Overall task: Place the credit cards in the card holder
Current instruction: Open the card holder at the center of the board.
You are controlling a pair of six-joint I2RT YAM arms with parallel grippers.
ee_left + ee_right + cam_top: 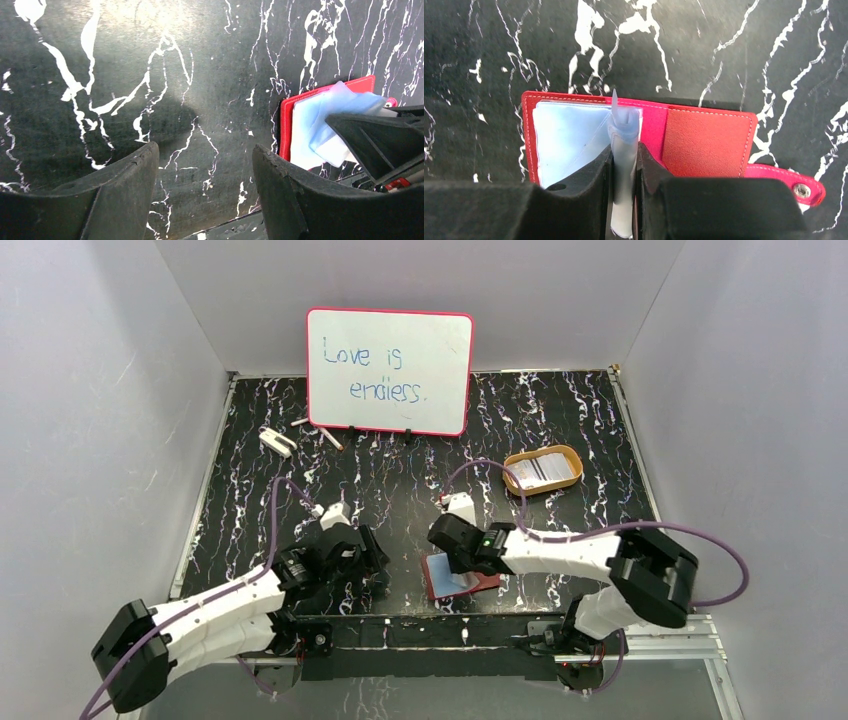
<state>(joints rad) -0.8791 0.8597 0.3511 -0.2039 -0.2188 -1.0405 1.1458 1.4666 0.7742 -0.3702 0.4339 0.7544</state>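
The card holder [487, 583] lies open near the table's front edge, red inside with pale blue pocket lining [569, 140]. My right gripper [624, 150] is shut on a whitish-blue pocket leaf raised over the holder's [704, 140] fold. My left gripper [205, 155] is open and empty, low over bare table just left of the holder [286, 120]. Cards [546, 471] lie in the orange-rimmed tray [514, 462].
A pink-framed whiteboard [390, 370] stands at the back. A small white object [276, 441] and a pen [330, 438] lie at the back left. The metal rail [430, 625] runs along the near edge.
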